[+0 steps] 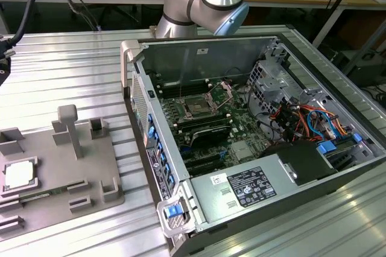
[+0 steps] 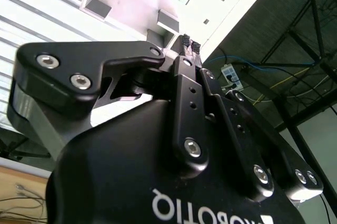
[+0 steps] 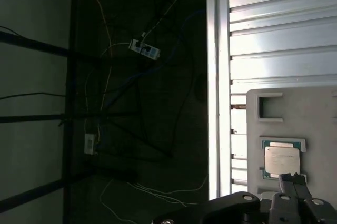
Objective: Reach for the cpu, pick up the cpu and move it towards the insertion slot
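The black gripper [image 3: 293, 177], jaws pressed together and empty, is hovering near the pale silvery square cpu [image 3: 283, 160]. The cpu is lying flat in a grey plastic tray [image 1: 96, 160] recess, probably to keep it reachable from above. In the exterior view it is sitting at eight o'clock from the dark square insertion slot [image 1: 198, 105].

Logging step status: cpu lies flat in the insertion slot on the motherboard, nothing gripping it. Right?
No. The cpu lies flat, ungripped, but in the grey tray on the exterior view's left, outside the case. The insertion slot shows its bare brownish centre. The exterior view shows this.
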`<action>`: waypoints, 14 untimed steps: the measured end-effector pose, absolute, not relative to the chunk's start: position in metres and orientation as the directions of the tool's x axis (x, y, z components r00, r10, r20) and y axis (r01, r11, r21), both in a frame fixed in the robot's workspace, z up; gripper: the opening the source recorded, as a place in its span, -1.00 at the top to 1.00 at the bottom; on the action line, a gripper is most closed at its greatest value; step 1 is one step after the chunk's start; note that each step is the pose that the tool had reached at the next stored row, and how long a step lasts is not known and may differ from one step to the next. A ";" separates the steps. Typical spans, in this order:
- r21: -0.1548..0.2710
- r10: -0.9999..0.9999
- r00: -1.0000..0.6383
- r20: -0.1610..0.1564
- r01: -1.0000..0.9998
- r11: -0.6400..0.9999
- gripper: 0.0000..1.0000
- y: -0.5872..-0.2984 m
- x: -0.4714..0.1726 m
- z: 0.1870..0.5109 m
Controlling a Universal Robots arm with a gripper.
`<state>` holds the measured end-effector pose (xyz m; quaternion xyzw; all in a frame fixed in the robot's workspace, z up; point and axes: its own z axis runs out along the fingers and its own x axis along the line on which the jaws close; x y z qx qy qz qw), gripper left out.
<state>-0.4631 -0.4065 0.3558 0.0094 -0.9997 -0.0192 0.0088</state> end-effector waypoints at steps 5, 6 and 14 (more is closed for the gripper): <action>0.039 -0.019 -1.000 0.017 -0.018 0.999 0.79 -0.406 -0.464 0.356; 0.039 -0.019 -1.000 0.017 -0.018 0.999 0.79 -0.406 -0.464 0.356; 0.039 -0.019 -1.000 0.017 -0.018 0.999 0.77 -0.406 -0.465 0.356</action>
